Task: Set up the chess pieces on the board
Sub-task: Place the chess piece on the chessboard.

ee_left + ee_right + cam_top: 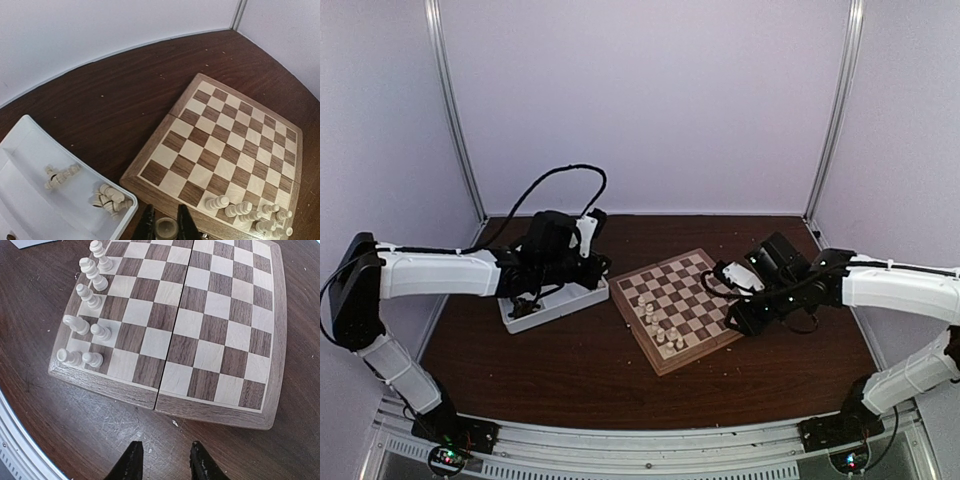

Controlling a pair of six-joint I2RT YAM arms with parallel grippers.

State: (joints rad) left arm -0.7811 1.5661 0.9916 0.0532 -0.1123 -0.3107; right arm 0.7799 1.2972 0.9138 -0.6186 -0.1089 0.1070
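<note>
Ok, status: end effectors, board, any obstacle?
Left end effector shut on cream piece. Right end effector open, empty. Board partly set. No obstacle seen.

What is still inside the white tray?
Two small heaps of cream pieces lie in the white tray. Its near end is cut off in the wrist view, and the left arm covers much of it from above.
</note>
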